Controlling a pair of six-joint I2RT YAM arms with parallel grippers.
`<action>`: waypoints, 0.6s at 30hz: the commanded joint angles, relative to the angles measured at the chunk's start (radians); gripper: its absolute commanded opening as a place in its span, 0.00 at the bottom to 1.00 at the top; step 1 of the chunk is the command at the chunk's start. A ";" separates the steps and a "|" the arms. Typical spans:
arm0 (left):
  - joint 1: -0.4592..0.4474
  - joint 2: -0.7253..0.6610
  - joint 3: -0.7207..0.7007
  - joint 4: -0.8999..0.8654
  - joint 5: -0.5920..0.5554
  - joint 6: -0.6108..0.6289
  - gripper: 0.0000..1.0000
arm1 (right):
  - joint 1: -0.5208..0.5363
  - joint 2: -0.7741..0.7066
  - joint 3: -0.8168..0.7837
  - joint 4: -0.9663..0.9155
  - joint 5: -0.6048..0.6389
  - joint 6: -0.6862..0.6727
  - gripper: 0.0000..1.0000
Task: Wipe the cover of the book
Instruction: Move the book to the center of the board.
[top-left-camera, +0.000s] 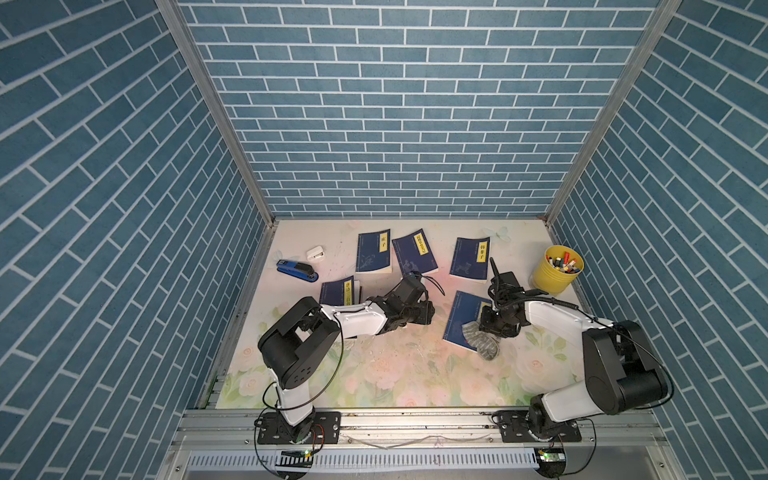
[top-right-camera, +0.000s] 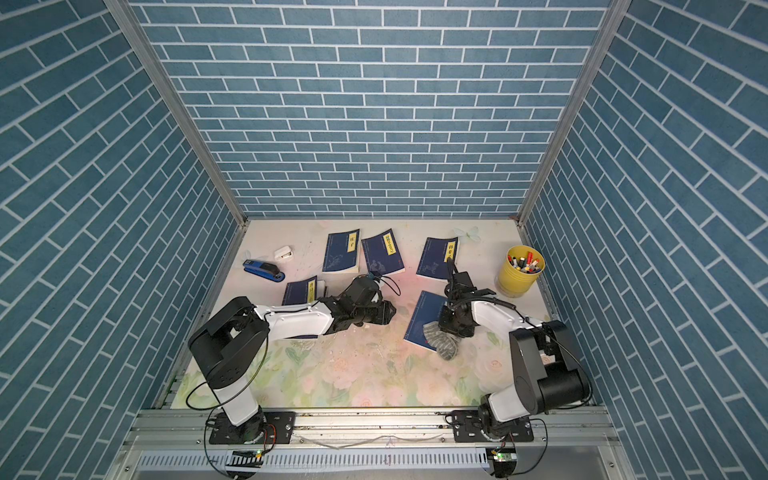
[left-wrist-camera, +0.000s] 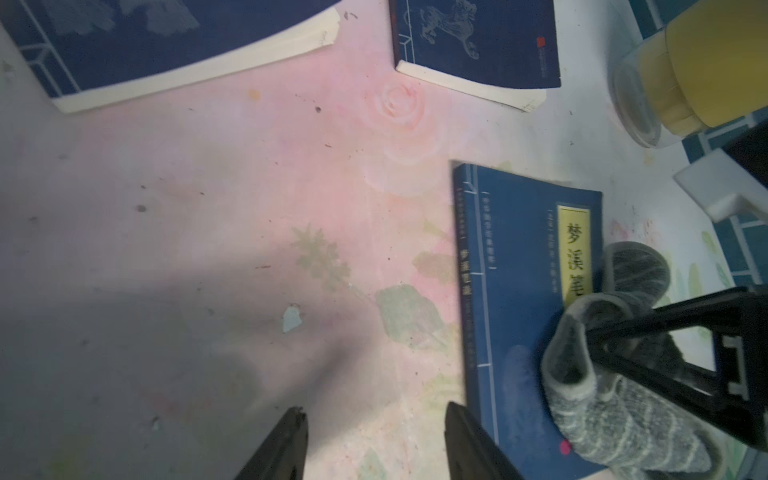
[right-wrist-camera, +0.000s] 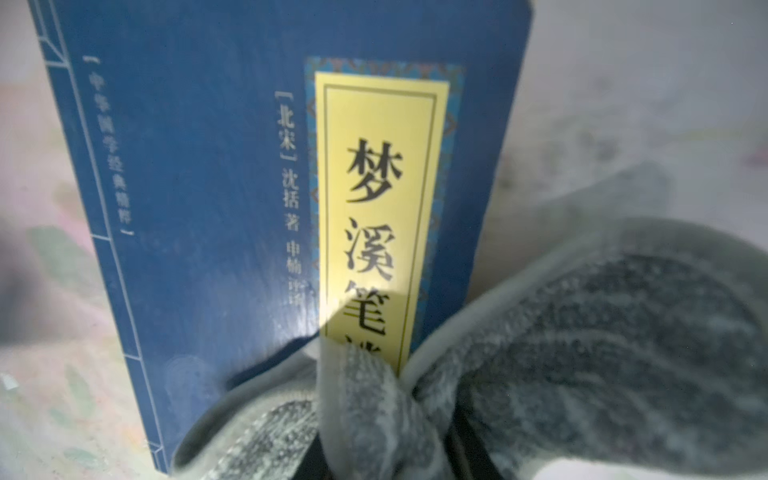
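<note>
front rail (top-left-camera: 415, 419): metal, along the near edge of the table; both arm bases are bolted to it.
table (top-left-camera: 374, 374): pale flower print.
cloth (top-left-camera: 484, 343): grey, striped and bunched; it lies over the near right corner of the book and spills onto the table.
right gripper (top-left-camera: 487, 328): points down, jaws pinched on a fold of the cloth; the right wrist view shows the fold gathered between them.
book (top-left-camera: 461, 318): blue cover with a yellow title strip, flat on the table right of the middle; the cloth hides the strip's lower end.
left gripper (left-wrist-camera: 376, 415): jaws apart with nothing between them, low over the table near the book's spine edge.
side book (top-left-camera: 338, 291): blue, flat, partly behind the left arm.
back books (top-left-camera: 374, 251): three blue ones in a loose row farther back.
stapler (top-left-camera: 297, 270): blue and black, far left.
white box (top-left-camera: 316, 252): small, just behind the stapler.
cup (top-left-camera: 557, 274): yellow, upright at the far right, full of pens.
walls (top-left-camera: 395, 124): blue brick pattern on three sides.
</note>
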 joint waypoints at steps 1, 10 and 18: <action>-0.005 0.020 -0.011 0.033 0.028 -0.015 0.51 | 0.069 0.075 0.028 0.026 -0.034 0.051 0.32; 0.008 -0.032 -0.082 0.018 -0.024 -0.026 0.41 | 0.205 0.230 0.208 0.065 -0.069 0.089 0.26; 0.044 -0.083 -0.114 -0.022 -0.072 -0.012 0.41 | 0.227 0.233 0.284 0.022 -0.035 0.063 0.35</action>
